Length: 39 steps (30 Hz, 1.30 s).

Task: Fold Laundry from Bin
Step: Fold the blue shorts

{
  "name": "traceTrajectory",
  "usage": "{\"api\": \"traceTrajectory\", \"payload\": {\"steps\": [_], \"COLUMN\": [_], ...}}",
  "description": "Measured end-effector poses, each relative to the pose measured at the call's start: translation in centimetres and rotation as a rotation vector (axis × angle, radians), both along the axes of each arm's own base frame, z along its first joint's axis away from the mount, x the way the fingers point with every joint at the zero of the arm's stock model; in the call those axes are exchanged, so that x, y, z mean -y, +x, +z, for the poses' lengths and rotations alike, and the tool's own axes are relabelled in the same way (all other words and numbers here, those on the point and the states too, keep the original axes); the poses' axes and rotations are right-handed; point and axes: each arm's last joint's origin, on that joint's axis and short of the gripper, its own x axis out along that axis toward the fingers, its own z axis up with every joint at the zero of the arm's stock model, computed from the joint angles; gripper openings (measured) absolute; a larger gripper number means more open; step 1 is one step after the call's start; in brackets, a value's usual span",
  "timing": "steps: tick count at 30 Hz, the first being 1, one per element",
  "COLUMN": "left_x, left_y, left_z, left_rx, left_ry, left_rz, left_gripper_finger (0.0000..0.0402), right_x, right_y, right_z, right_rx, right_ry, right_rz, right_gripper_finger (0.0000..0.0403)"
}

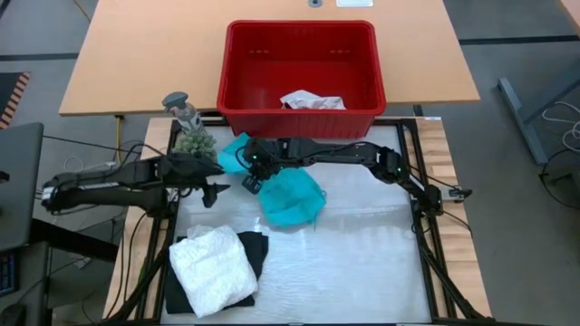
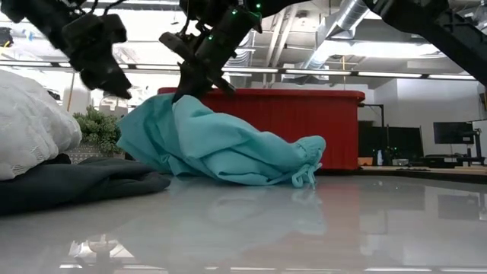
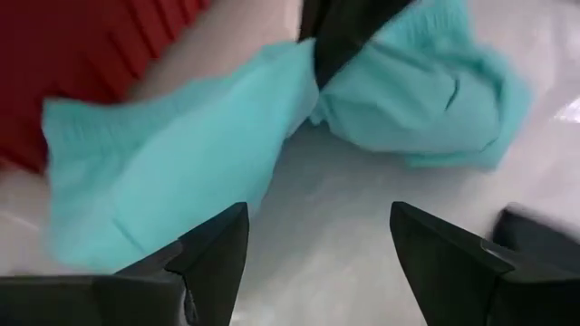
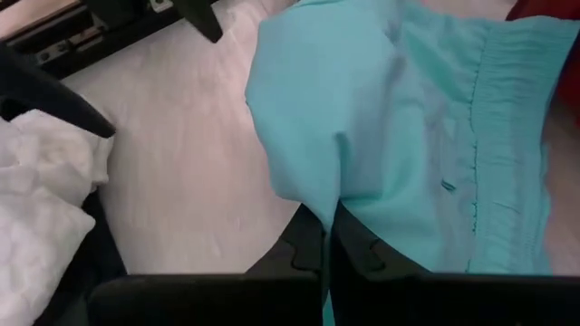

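The teal garment [image 1: 292, 196] lies bunched on the white table top just in front of the red bin [image 1: 299, 45]; one end [image 1: 234, 150] reaches toward the plant. My right gripper [image 1: 250, 168] reaches in from the table's right and is shut on the teal cloth [image 2: 228, 144]. My left gripper [image 1: 217, 192] hovers open a little left of the garment and holds nothing; in its wrist view the fingers [image 3: 217, 249] stand apart above bare table, short of the cloth [image 3: 181, 172]. A white lacy garment [image 1: 214, 268] rests on a black one [image 1: 256, 252] at the near left. My right gripper pinches a raised fold of the teal garment [image 4: 315, 195] between its two shut fingers, coming slanting down from the table's right. The cloth rises to a peak at the fingers [image 2: 183, 100], while the rest [image 2: 259, 164] lies slack on the table.
A white garment [image 1: 313, 100] lies inside the bin at its near wall. A small green plant [image 1: 193, 139] with a grey-topped spray bottle stands at the far left. The black table frame [image 1: 426, 244] runs along the right. Bare table shows at the near right [image 1: 362, 263].
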Motion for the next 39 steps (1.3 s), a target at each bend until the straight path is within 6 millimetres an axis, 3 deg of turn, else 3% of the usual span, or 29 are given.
{"api": "traceTrajectory", "payload": {"steps": [4, 9, 17, 23, 26, 31, 34, 39], "left_x": [0.3, 0.2, -0.4, -0.3, -0.6, -1.1, -1.5, -2.5], "left_y": [1.6, 3.0, 5.4, 6.7, 6.9, 7.0, 7.3, 7.8], "left_z": [-0.2, -1.9, -3.0, -4.2, -4.7, -3.6, -2.4, -0.6], "left_rx": [-0.144, -0.32, -0.396, -0.405, -0.439, -0.466, -0.436, -0.39], "left_ry": [0.189, 0.28, 0.481, 0.423, 0.427, 0.465, 0.462, 0.455], "left_rz": [-0.007, 0.03, 0.045, -0.07, -0.052, -0.051, -0.02, 0.04], "left_gripper_finger": [0.0257, 0.0257, 0.0257, 0.0249, 0.0201, 0.0029, 0.0006, 0.0002], "right_x": [0.1, 0.1, -0.1, -0.1, -0.2, -0.6, -0.6, -0.5], "right_y": [0.0, 0.0, 0.0, 0.0, 0.0, 0.0, -0.1, -1.2], "right_z": [0.0, 0.0, 0.0, 0.0, 0.0, 0.0, -0.1, -0.8], "right_rx": [0.003, 0.0, 0.002, 0.001, -0.003, -0.002, -0.016, -0.154], "right_ry": [0.013, 0.005, 0.021, 0.009, 0.01, 0.019, 0.027, 0.049], "right_rz": [0.016, 0.034, 0.086, 0.103, 0.106, 0.129, 0.123, 0.048], "right_gripper_finger": [0.0022, 0.0022, 0.0022, 0.0022, 0.0022, 0.0024, 0.0053, 0.0121]}}
